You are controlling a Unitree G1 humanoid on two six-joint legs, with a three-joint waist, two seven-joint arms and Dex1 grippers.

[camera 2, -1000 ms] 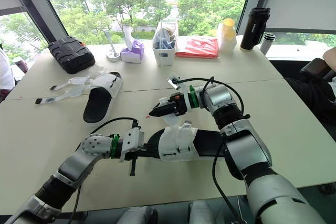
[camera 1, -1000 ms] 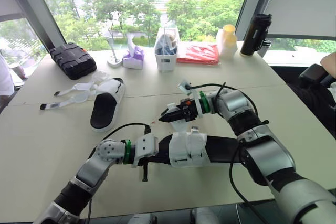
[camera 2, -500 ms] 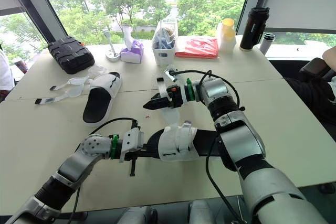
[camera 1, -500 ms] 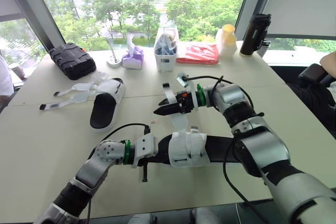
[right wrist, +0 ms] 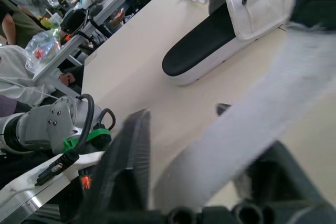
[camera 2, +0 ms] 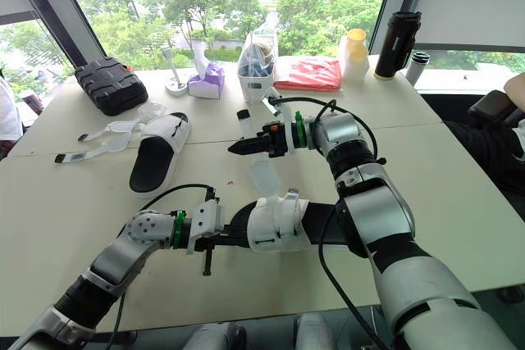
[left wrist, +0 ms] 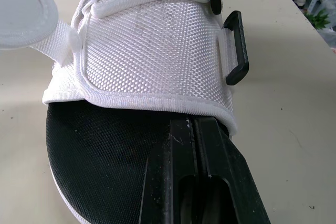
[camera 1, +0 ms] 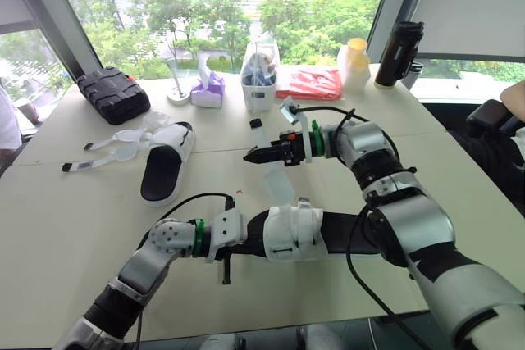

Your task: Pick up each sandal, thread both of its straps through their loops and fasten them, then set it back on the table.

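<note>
Closing my right hand (camera 1: 253, 155) on the strap, left hand (camera 1: 244, 243) clamping the sandal (camera 1: 336, 227), I'd steer toward its loop (left wrist: 235, 45).

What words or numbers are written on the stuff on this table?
No text can be read anywhere.
Dark tag at a strap end of the far sandal: too small to read.
Purple tissue box: any print is too blurred.
Red packet: nothing legible.

The left arm (camera 1: 146, 266) and right arm (camera 1: 410, 220) are silver-grey with black joints, green wrist rings (camera 1: 198, 238) and looping black cables (camera 1: 190, 200). The left hand (camera 1: 250, 241) and right hand (camera 1: 253, 155) are black.
</note>
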